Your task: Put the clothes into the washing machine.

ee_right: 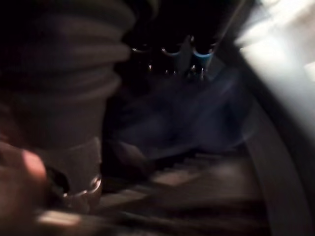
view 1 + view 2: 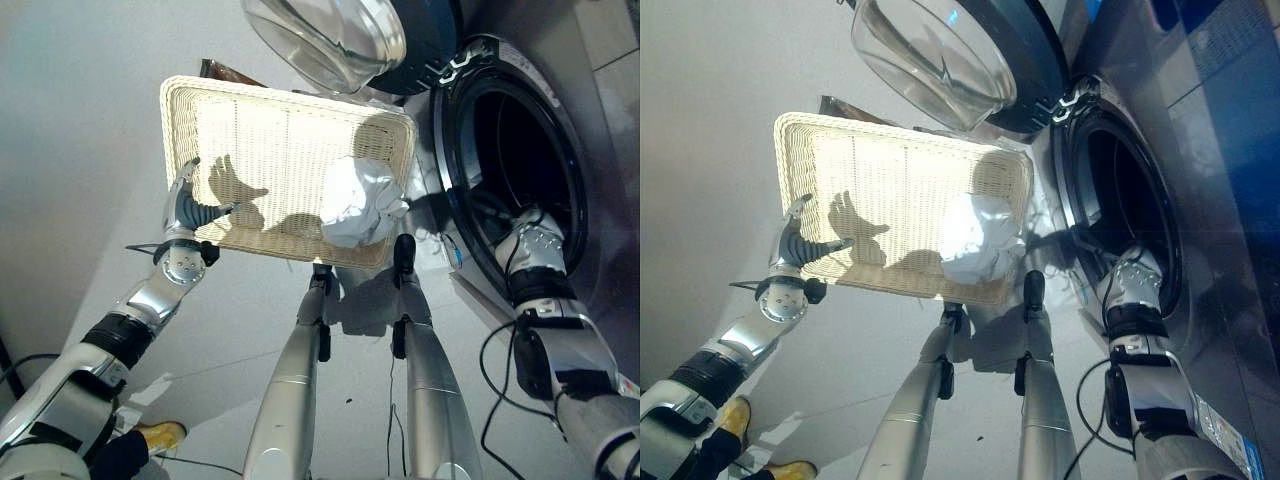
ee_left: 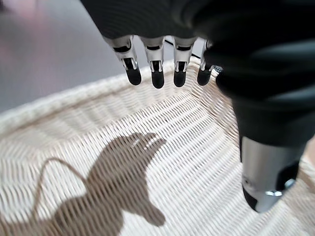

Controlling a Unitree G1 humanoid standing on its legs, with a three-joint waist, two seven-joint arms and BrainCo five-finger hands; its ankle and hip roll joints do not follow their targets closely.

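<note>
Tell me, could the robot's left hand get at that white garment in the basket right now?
Probably yes. The left hand hovers open over the wicker basket's near corner, and nothing lies between it and the crumpled white garment at the far end.

White clothes [image 2: 360,205] sit bunched in a crumpled, shiny heap inside the cream wicker basket [image 2: 250,130], pressed into the basket's corner nearest the washing machine [image 2: 520,150], against the rim on the robot's side. The basket is shallow and rectangular, lying on the pale floor just beside the machine. The washing machine is dark, its round drum opening gaping and black inside, with a dark garment [image 1: 172,113] lying blurred in the drum. Its glass door [image 2: 325,40] is swung wide open, hanging over the basket's far edge.
</note>
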